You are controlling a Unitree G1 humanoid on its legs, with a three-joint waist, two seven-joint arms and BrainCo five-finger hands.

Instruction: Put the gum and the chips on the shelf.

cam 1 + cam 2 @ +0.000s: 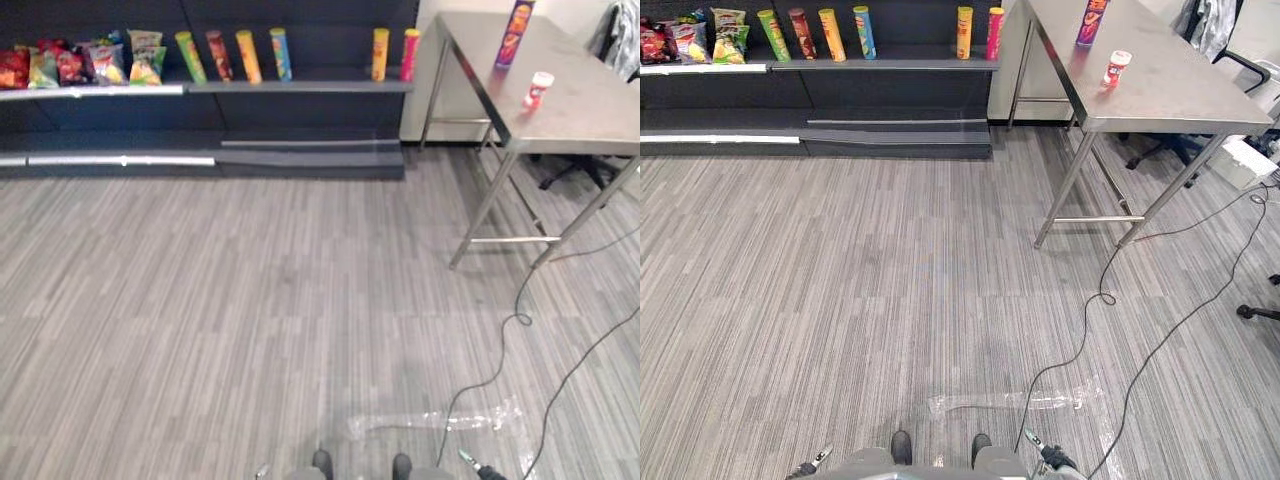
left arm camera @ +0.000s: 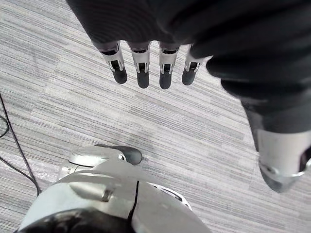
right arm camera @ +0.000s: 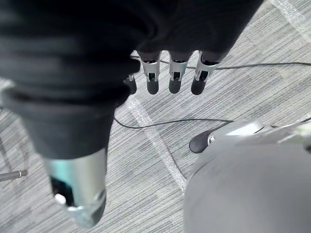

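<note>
Two task items stand on the steel table [image 1: 1180, 95] off to my right: the purple chips can [image 1: 1092, 22] upright at the far end, and the small gum tub [image 1: 1117, 68] near it, not touching. My left hand [image 2: 142, 68] and right hand [image 3: 176, 80] hang over the floor [image 1: 890, 280], fingers straight, loosely spread, holding nothing. Across the room, the dark shelf [image 1: 890, 62] carries cans [image 1: 830, 35] and snack bags [image 1: 690, 42].

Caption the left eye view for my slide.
On the steel table sit the chip can and gum bottle, apart from the stocked shelf.
</note>
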